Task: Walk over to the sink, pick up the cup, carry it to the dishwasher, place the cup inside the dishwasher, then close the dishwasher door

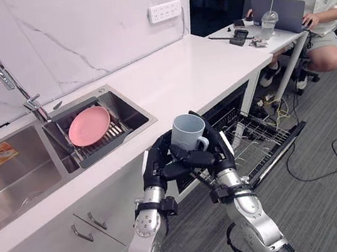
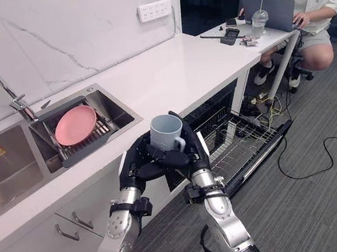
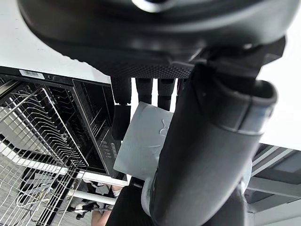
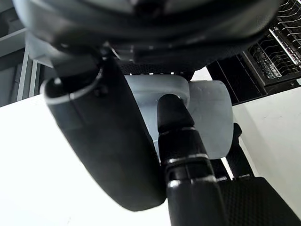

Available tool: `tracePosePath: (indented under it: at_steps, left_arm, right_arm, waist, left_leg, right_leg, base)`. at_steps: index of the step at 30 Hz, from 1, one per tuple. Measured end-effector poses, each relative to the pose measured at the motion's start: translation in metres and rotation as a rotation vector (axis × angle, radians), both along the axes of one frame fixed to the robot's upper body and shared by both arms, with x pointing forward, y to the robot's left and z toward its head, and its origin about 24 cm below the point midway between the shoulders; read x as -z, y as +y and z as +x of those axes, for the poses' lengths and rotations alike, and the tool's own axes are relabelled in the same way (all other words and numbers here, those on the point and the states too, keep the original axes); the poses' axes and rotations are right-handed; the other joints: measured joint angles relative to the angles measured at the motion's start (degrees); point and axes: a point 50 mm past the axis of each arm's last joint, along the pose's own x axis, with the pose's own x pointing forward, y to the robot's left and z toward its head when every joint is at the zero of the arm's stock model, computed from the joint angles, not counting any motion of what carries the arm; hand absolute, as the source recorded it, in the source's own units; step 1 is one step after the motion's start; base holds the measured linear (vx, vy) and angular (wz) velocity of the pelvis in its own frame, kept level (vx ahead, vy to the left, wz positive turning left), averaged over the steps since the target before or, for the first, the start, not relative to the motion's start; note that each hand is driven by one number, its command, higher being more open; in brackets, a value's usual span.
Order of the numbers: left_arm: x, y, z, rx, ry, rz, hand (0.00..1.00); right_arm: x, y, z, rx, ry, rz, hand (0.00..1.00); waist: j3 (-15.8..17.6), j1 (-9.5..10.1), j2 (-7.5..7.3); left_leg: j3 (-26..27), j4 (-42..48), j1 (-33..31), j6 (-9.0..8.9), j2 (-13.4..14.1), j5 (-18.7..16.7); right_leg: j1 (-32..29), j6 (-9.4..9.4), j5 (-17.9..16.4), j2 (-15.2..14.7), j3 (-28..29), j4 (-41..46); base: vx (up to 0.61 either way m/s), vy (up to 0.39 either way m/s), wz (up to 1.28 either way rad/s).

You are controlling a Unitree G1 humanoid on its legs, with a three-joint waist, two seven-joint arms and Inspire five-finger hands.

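My left hand (image 1: 159, 163) and right hand (image 1: 218, 150) curl their fingers round the cup (image 1: 187, 132). It stands upright near the open dishwasher (image 1: 274, 147).

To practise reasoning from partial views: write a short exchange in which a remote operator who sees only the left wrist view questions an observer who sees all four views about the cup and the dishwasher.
Operator: I see my left hand curled on a grey cup. Is the other hand involved?
Observer: Yes. The right hand is curled round the cup too, from the opposite side.
Operator: I see some wire rack. Where is it relative to the cup?
Observer: The rack is pulled out over the lowered dishwasher door, to the robot's right of the cup.
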Motion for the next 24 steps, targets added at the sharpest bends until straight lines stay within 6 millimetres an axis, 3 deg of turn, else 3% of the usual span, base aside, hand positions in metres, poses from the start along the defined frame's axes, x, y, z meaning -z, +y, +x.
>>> tracePosePath:
  at_steps: [13, 14, 24]
  left_arm:
    - [-0.002, -0.003, -0.001, 0.026, -0.006, -0.004, 0.30]
    - [-0.002, -0.004, -0.001, 0.025, -0.007, -0.008, 0.90]
    - [-0.016, -0.009, 0.000, 0.050, -0.078, -0.008, 0.90]
  right_arm:
    - [0.000, -0.007, 0.008, 0.005, 0.003, -0.015, 0.30]
    - [0.000, -0.007, 0.009, 0.005, 0.001, -0.014, 0.30]
    - [-0.017, -0.018, 0.014, 0.093, -0.088, -0.071, 0.30]
  waist:
    - [-0.2, 0.14, -0.71]
    - [-0.2, 0.17, -0.77]
    - [-0.1, 0.45, -0.99]
  left_leg:
    - [-0.7, 0.0, -0.2, -0.16, 0.3, 0.2]
    - [-0.7, 0.0, -0.2, -0.16, 0.2, 0.2]
    - [-0.6, 0.0, 0.1, -0.19, 0.3, 0.1]
  right_leg:
    - [0.9, -0.35, 0.4, 0.2, -0.8, -0.8]
    - [0.9, -0.35, 0.4, 0.2, -0.9, -0.8]
    - [0.7, -0.66, 0.0, 0.3, -0.8, 0.0]
  base:
    - [0.00, -0.009, 0.01]
    - [0.00, 0.000, 0.00]
    - [0.00, -0.002, 0.00]
